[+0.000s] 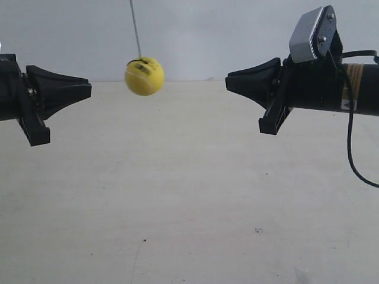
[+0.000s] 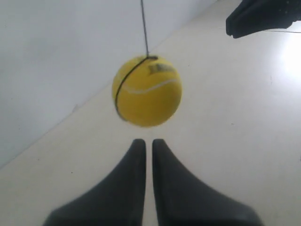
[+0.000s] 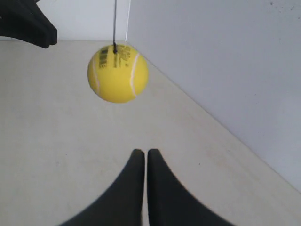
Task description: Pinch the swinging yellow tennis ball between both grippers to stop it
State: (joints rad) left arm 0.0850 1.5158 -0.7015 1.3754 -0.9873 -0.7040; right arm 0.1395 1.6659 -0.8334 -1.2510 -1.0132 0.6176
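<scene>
hanging on one thin dark string, the yellow tennis ball floats clear above the pale surface, between two black tools that point at each other along a level 9-to-3 line in the exterior view. it touches neither of them.

from the tool at the exterior view's left the ball sits near 3 o'clock, a shade toward 2. from the tool at the exterior view's right it sits at about 9 o'clock. the gap on the left side is clearly the shorter one. the ball also looms larger ahead of the left tool than ahead of the right tool, which suggests the left arm is the nearer one and is the arm at the exterior view's left.

each wrist view shows its own two fingers pressed together, with only a thin slit between them and nothing held. the tapered tips therefore work as blunt noses, not as clamps.

by judgement, the pinch depends on both noses closing along that shared line, with the right arm having more ground to cover.

count: one ball, one string, two tools, and one grey-white camera box in the exterior view, on the arm at its right.
</scene>
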